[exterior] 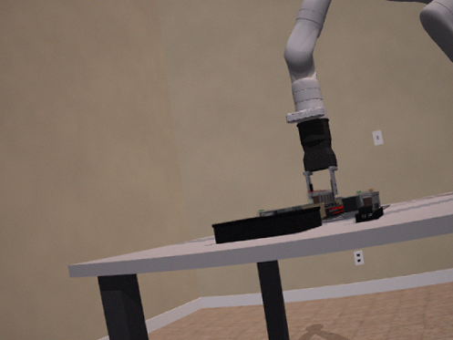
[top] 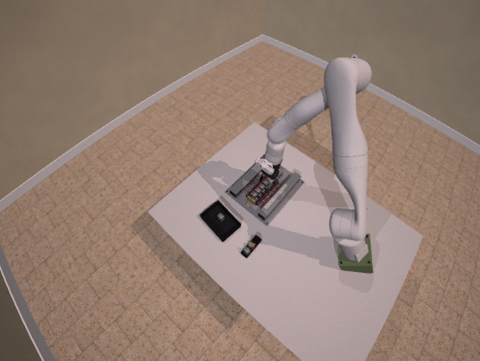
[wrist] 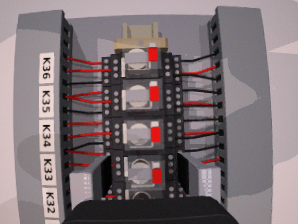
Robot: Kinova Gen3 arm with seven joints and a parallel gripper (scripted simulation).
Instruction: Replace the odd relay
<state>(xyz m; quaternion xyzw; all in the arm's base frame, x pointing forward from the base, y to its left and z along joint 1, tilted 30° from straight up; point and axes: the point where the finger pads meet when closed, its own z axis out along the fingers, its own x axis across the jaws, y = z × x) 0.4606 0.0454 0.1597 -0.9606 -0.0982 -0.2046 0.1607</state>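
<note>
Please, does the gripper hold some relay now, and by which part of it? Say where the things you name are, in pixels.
No, nothing is held: the gripper (exterior: 323, 194) (wrist: 144, 168) stands open over the relay row.

Matt black tray (top: 210, 227) (exterior: 267, 228), clear-topped relays (wrist: 140, 95), smooth white tabletop (top: 276, 276) (exterior: 163, 260)

Reading down the gray duct (wrist: 30, 100), white labels (wrist: 46, 101) show K36, K35, K34, K33, K32, all printed sideways

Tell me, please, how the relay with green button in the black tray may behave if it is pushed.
The relay looks rigid and boxy, so it would probably slide rather than roll. The tray's raised rim would likely stop it.
</note>
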